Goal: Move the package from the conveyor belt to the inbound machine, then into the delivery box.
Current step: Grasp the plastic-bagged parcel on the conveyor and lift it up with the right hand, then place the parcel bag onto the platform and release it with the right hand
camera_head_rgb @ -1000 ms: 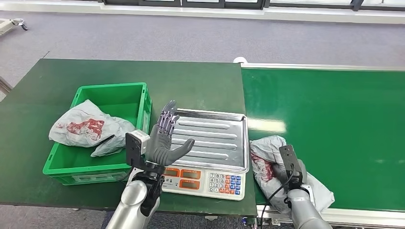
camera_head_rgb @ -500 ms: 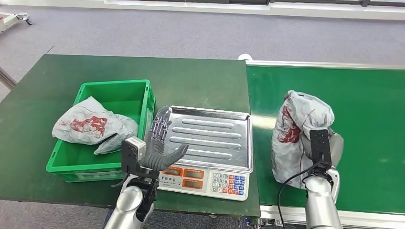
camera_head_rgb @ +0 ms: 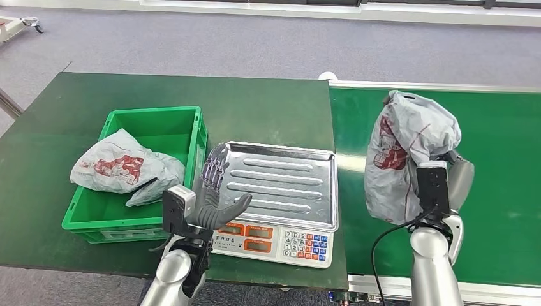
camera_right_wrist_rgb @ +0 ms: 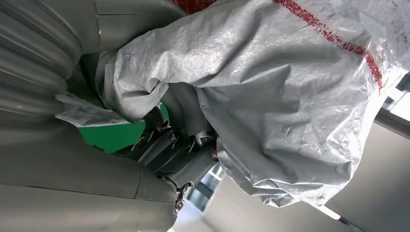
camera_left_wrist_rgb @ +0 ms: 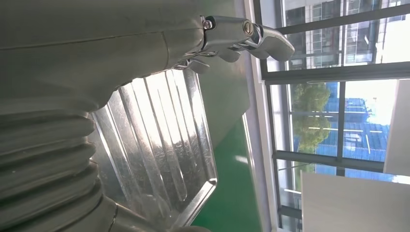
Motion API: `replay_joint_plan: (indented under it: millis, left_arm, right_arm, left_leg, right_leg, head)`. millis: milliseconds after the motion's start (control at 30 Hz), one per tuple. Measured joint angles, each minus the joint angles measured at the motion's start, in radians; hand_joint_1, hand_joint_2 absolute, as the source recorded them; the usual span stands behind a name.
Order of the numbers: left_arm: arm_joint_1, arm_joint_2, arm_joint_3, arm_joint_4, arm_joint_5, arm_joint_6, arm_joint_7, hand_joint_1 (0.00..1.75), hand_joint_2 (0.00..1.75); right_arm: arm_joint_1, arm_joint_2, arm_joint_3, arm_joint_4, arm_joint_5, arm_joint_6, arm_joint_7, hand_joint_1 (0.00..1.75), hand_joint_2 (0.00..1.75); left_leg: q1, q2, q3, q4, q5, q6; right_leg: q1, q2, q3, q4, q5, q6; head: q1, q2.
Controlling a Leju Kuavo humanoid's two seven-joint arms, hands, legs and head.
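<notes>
Package (camera_head_rgb: 405, 159) hangs in the air above the conveyor belt (camera_head_rgb: 504, 166), gripped from its right side by the right hand (camera_head_rgb: 456, 182), whose fingers close into the crumpled grey plastic, as the right wrist view shows (camera_right_wrist_rgb: 270, 96). Going from the left: the delivery box (camera_head_rgb: 191, 127), a green crate with another grey bag (camera_head_rgb: 121, 169) lying across its left wall, sits to the left of the left hand (camera_head_rgb: 214, 194). That hand is raised with fingers spread and thumb out, holding nothing, at the near left corner of the scale (camera_head_rgb: 274, 239); the left wrist view looks past its fingers (camera_left_wrist_rgb: 241, 36) onto the ribbed steel tray (camera_left_wrist_rgb: 154, 140). This tray (camera_head_rgb: 281, 185), on what I take to be the inbound machine, lies directly left of the held package, between the two hands. The package stands with its long axis roughly upright, its bulk on the left of the right hand, towards the tray. So the coming move is likely a leftward carry across the belt's edge, and the right hand, already holding the load, is the one placed to make it.
</notes>
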Motion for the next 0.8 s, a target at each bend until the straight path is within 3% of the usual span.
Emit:
replay_joint_plan:
  millis: [300, 533, 700, 733, 800]
  left_arm:
    - [-0.003, 0.0, 0.015, 0.005, 0.002, 0.001, -0.007, 0.0, 1.75]
    - [-0.008, -0.001, 0.016, 0.005, 0.015, 0.001, -0.014, 0.0, 1.75]
    - [-0.009, -0.003, 0.018, 0.002, 0.021, 0.002, -0.017, 0.0, 1.75]
    - [-0.01, -0.004, 0.02, 0.001, 0.022, 0.004, -0.018, 0.0, 1.75]
    - [-0.011, -0.006, 0.028, -0.001, 0.023, 0.008, -0.018, 0.0, 1.75]
  right_arm:
    - [-0.078, -0.001, 0.217, 0.065, -0.037, 0.139, 0.005, 1.75, 1.75]
    - [-0.175, 0.095, 0.46, 0.177, -0.055, 0.233, 0.032, 1.75, 1.75]
    - [-0.23, 0.144, 0.576, 0.205, -0.111, 0.281, 0.061, 1.75, 1.75]
    - [-0.244, 0.153, 0.592, 0.213, -0.124, 0.288, 0.063, 1.65, 1.75]
    - [-0.273, 0.169, 0.618, 0.233, -0.149, 0.298, 0.069, 0.8, 1.75]
  left_leg:
    - [0.0, 0.0, -0.002, 0.0, 0.002, 0.0]
    - [0.0, -0.001, -0.004, 0.0, 0.004, -0.001]
    - [0.0, -0.002, -0.006, 0.0, 0.004, -0.002]
    - [0.0, -0.002, -0.006, 0.0, 0.004, -0.001]
    - [0.0, -0.002, -0.006, 0.0, 0.004, -0.001]
  right_leg:
    - [0.0, 0.0, -0.001, 0.001, 0.0, 0.0]
    - [0.0, 0.0, -0.005, 0.003, 0.001, 0.0]
    - [0.0, 0.0, -0.006, 0.003, 0.001, 0.0]
    - [0.0, 0.0, -0.006, 0.003, 0.001, 0.0]
    - [0.0, 0.0, -0.006, 0.003, 0.001, 0.0]
  head:
    - [0.0, 0.0]
    - [0.0, 0.0]
    - [0.0, 0.0]
    - [0.0, 0.0]
    - [0.0, 0.0]
